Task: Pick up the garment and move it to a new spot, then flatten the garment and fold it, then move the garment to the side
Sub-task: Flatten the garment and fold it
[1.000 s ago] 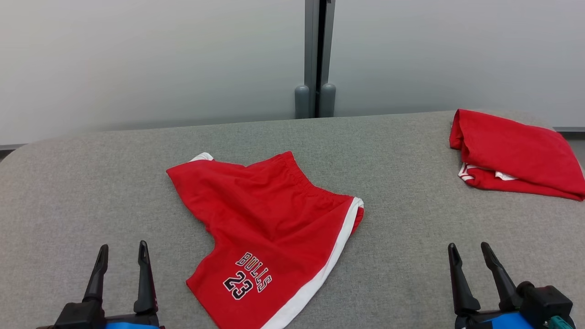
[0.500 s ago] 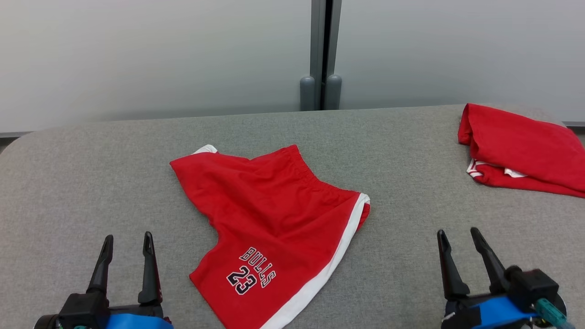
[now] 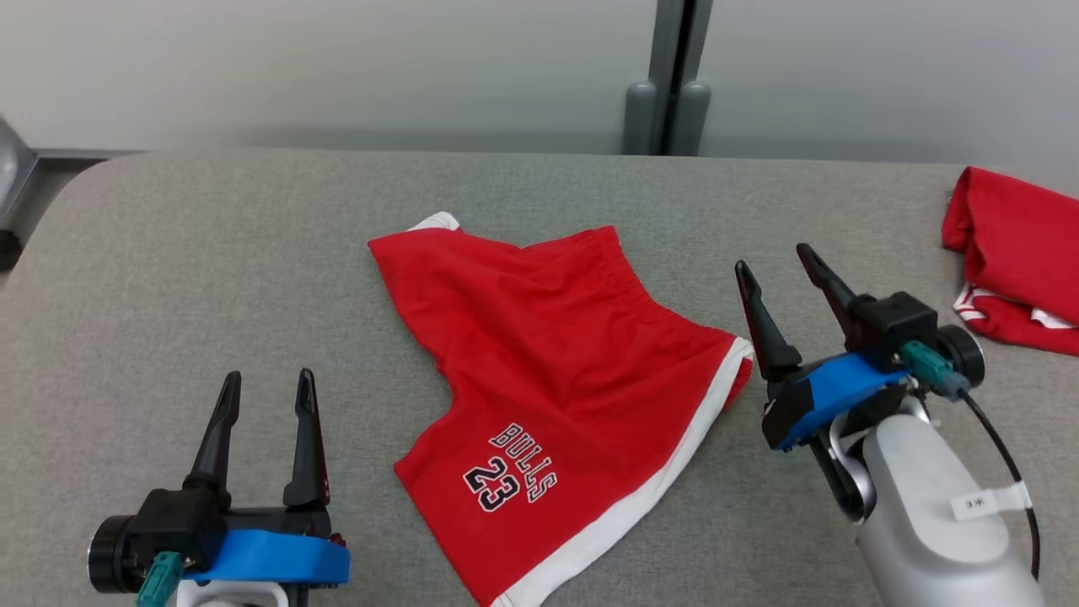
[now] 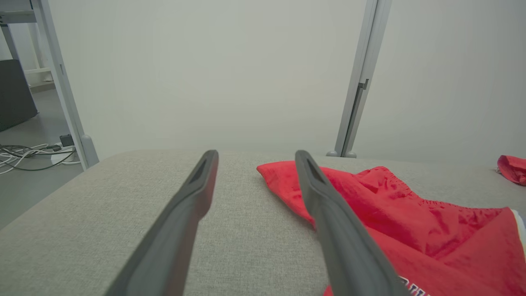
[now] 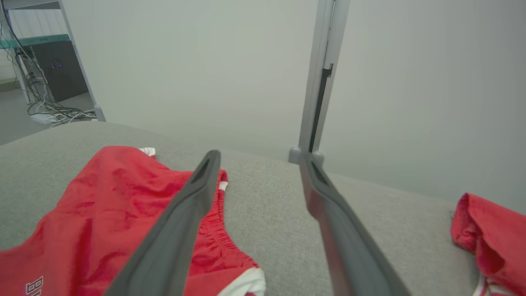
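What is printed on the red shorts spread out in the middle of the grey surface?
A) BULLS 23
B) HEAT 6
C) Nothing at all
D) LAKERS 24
A: the shorts carry dark lettering on one leg reading BULLS above 23.

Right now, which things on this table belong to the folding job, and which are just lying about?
Job in hand:
red Bulls shorts, spread out in the middle
left gripper, open
right gripper, open

Lying about:
folded red garment, at the far right
floor cables
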Controlling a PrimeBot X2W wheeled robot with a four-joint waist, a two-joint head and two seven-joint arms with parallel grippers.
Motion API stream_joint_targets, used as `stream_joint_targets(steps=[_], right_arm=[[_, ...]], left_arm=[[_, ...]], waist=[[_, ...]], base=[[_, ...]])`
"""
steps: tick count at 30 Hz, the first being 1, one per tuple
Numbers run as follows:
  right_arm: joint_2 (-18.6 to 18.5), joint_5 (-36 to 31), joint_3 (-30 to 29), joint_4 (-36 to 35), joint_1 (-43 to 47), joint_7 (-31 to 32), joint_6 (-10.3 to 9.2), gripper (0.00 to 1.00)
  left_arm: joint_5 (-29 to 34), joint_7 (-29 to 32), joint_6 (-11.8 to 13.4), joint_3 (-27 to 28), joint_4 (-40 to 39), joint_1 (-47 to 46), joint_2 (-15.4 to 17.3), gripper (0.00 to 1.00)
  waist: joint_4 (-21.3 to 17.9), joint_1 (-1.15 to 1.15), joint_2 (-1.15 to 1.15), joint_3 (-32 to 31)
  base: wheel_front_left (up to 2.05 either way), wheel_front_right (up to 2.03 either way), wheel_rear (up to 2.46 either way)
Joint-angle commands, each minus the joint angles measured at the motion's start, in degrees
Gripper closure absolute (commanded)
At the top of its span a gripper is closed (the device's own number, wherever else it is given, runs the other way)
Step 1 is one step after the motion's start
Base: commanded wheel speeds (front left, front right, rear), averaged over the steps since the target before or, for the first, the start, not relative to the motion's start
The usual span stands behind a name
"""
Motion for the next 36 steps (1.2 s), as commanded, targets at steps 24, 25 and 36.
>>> stream_joint_targets(steps=[24,25,36], right_arm=[[1.5,2.4,1.9,23.7,-4.4,-0.4,0.01,1.0],[1.3,2.8,1.8,22.5,-3.6,-0.4,0.01,1.0],[-0.9,5.1,-2.4,3.2,14.4,-0.4,0.01,1.0]], left_arm=[[-2.7,-0.3,1.6,-2.3,-1.4,-3.1,0.0,0.0],[-2.7,-0.3,1.6,-2.2,-1.3,-2.7,0.0,0.0],[-2.9,-0.3,1.5,-1.4,-0.6,0.4,0.0,0.0]], waist=[[2.3,-0.01,0.0,4.1],[2.0,-0.01,0.0,3.7],[-2.5,-0.01,0.0,0.1]], base=[[0.0,0.0,0.0],[0.0,0.0,0.0],[0.0,0.0,0.0]])
